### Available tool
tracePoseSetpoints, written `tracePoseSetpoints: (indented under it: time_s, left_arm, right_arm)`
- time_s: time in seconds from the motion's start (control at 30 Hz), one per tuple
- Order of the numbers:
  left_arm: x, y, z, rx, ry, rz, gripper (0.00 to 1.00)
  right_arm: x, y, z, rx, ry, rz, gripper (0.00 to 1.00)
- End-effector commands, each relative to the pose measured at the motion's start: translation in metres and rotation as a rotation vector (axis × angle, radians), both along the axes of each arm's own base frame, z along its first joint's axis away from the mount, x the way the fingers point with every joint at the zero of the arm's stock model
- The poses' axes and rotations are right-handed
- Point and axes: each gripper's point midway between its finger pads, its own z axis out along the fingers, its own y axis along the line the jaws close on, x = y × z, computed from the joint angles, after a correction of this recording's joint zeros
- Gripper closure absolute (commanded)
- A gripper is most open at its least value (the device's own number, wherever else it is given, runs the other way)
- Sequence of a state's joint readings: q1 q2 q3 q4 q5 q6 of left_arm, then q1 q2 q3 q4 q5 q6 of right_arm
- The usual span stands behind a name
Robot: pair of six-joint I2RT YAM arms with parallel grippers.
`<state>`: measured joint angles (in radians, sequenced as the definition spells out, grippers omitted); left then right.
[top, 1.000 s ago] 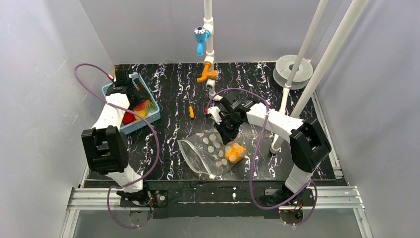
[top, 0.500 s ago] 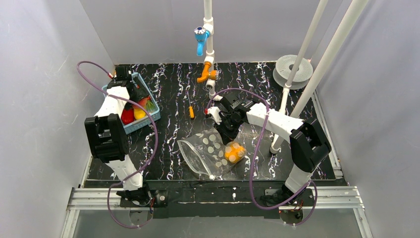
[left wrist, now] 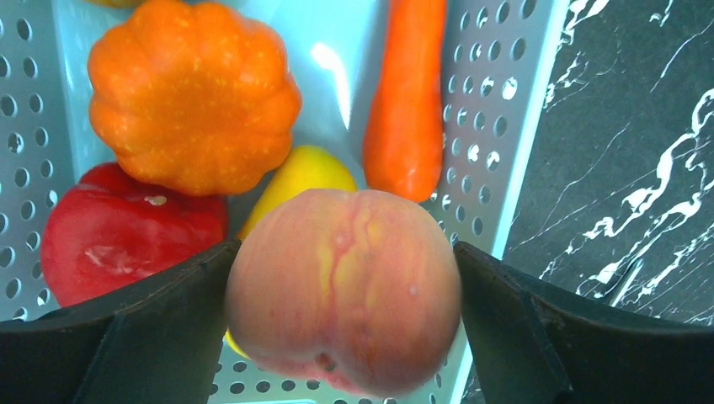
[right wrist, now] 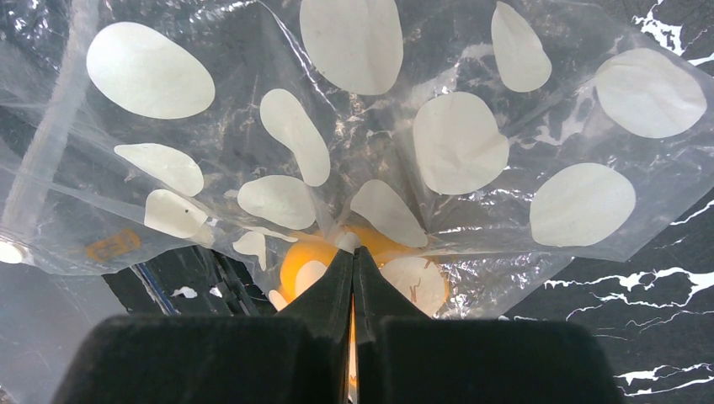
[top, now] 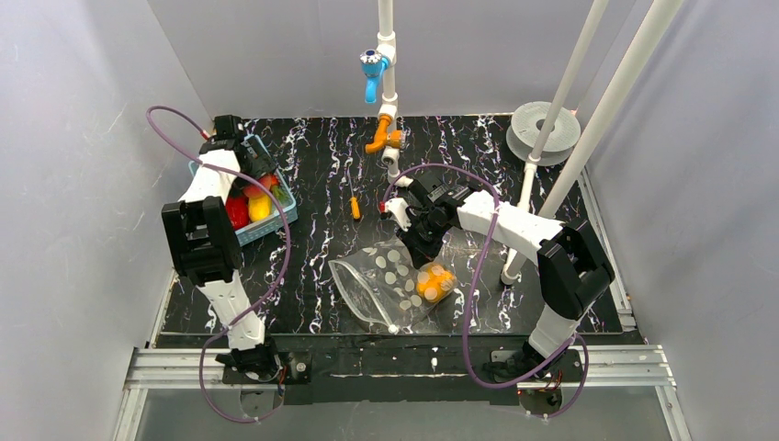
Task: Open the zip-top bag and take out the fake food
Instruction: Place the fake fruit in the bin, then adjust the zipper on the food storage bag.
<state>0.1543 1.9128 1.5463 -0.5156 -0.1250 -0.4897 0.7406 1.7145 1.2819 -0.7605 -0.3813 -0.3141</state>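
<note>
The zip-top bag (top: 386, 276), clear with white dots, lies at the table's near middle with orange fake food (top: 434, 280) in its right end. My right gripper (top: 424, 243) is shut, pinching the bag's film (right wrist: 421, 126) just above the orange pieces (right wrist: 303, 261); its fingertips (right wrist: 354, 252) meet with plastic between them. My left gripper (top: 246, 173) hangs over the blue basket (top: 285, 213) and is opening around a peach (left wrist: 343, 286), one finger at each side. Below it in the basket lie an orange pumpkin (left wrist: 192, 93), a carrot (left wrist: 410, 93), a red piece (left wrist: 118, 227) and a yellow piece (left wrist: 303, 172).
A small orange-handled screwdriver (top: 355, 204) lies between basket and bag. White pipes with a blue and an orange valve (top: 372, 69) stand at the back, slanted poles (top: 551, 138) and a grey spool (top: 542, 129) on the right. The basket's perforated wall (left wrist: 497, 126) borders black marbled table.
The left arm has come down a little over the basket, its gripper opening to let go of the peach. The right gripper and the bag have stayed still.
</note>
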Motion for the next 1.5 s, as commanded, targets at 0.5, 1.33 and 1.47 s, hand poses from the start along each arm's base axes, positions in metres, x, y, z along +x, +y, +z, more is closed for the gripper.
tracePoseSetpoints:
  time_s: [0.5,1.33,1.47]
  left_arm:
    - [0.0,-0.021,0.1,-0.043,-0.252,-0.165,0.02]
    - [-0.277,-0.202,0.091,-0.525,-0.343,-0.714,0.13]
    - [-0.307,-0.212,0.076,-0.571,-0.223,-0.754,0.16]
  right_arm:
    - [-0.001,0.008,0.016,0.05,0.002,0.031,0.96]
    - [-0.005,-0.011,0.064,0.231,-0.024,0.067,0.62]
    - [-0.025,-0.018,0.067,0.277,-0.025,0.174,0.38]
